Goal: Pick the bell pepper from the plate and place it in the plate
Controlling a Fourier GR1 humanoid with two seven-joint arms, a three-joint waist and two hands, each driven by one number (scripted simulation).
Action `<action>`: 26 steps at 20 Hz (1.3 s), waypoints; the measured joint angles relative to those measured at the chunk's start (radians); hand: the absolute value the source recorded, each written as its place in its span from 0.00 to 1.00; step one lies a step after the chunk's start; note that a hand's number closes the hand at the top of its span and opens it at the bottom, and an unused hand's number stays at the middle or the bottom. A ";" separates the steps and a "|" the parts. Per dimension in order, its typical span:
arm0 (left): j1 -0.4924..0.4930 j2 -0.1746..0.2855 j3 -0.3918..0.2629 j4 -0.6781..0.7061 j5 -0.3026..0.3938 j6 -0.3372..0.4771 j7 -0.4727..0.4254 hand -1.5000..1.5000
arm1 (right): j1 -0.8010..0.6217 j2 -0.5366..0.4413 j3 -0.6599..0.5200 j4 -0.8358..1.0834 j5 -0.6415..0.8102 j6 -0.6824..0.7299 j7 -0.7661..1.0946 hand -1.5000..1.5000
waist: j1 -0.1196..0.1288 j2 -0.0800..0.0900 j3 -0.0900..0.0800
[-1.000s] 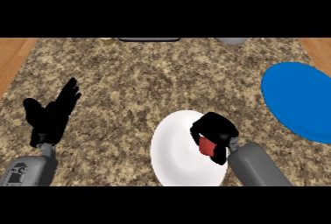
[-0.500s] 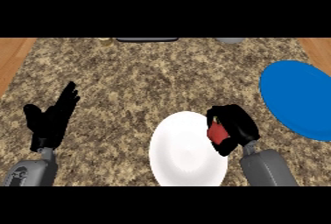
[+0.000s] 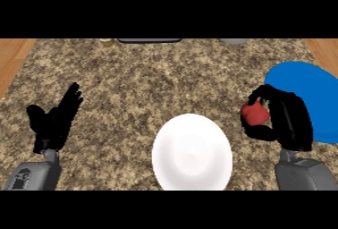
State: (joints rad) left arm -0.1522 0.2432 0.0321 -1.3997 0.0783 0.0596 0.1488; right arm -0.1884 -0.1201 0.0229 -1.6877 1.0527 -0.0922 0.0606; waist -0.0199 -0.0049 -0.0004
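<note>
Right robot hand (image 3: 293, 121), curled round the red bell pepper (image 3: 255, 114), hangs just beside the blue plate (image 3: 315, 87), off the white plate (image 3: 191, 152); placing remains.

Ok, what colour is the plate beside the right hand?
The plate is plain blue; the head view shows it best.

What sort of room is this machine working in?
Most likely a kitchen: a speckled, stone-like counter with wood at its sides carries a white plate and a blue plate, and the right hand holds a red bell pepper.
</note>
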 measured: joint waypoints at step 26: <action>-0.022 -0.016 0.017 -0.016 -0.019 -0.037 0.026 0.50 | -0.284 -0.397 -0.493 0.849 -0.315 -0.012 -0.292 0.00 | 0.041 0.011 0.002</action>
State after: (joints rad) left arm -0.1740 0.2274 0.0495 -1.4158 0.0589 0.0222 0.1751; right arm -0.4727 -0.5167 -0.4701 -0.8385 0.7377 -0.1038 -0.2310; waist 0.0211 0.0064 0.0014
